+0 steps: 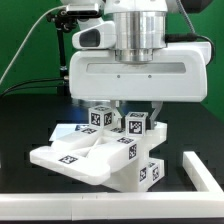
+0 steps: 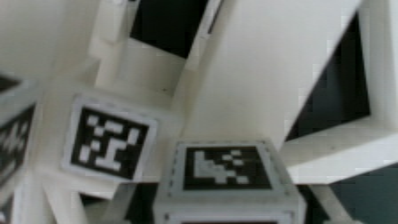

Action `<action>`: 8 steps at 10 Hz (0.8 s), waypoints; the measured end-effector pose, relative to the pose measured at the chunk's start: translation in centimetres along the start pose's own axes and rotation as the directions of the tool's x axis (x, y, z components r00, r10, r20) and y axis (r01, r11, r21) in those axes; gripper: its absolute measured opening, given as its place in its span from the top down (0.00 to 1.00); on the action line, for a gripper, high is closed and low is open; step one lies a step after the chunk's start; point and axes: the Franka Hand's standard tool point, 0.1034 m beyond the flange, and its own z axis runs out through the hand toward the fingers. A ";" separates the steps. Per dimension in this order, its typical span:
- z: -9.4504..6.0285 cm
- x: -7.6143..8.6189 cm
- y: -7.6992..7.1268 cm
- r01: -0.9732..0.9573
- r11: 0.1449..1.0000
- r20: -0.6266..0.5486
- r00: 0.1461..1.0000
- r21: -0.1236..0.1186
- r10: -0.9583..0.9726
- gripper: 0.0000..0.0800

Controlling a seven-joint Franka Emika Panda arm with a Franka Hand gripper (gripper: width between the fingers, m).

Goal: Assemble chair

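While the arm hangs low over the middle of the black table [image 1: 25, 125], its gripper [image 1: 128, 107] reaches down into a cluster of white chair pieces [image 1: 100, 152]. The wide white gripper body fills the upper part of the exterior view and hides most of both fingers; a grey finger [image 1: 153, 110] shows on each side of a tagged cube [image 1: 133, 124]. The jaws are closed on that cube.

The cluster sits near the centre of the table, directly under the arm. Two small tagged cubes stand side by side at its top: one [image 1: 99, 117] toward the exterior view's left, the other just beside it under the gripper. Below them a flat slab [image 1: 68, 156] spreads toward the exterior view's left and near side, bearing a tag on its upper face. A blocky upright bar [image 1: 146, 165] with tags on its side stands at the exterior view's right of the cluster, touching the slab.

A long white rail [image 1: 80, 206] runs along the near edge of the table, with a short length [image 1: 200, 168] turning away from it at the exterior view's right.

From the wrist view, two tagged faces [image 2: 107, 135] [image 2: 219, 165] lie close beneath the camera, with white bars [image 2: 222, 70] rising beyond them, all blurred.
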 end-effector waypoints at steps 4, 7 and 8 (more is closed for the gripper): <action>0.0 0.0 -0.1 -0.347 0.938 0.000 0.938 0.005 0.347 0.66; 0.0 0.0 -0.2 -0.561 0.828 0.006 0.828 0.010 0.561 0.66; 0.0 -0.1 -0.4 -0.630 0.777 0.008 0.777 0.012 0.630 0.66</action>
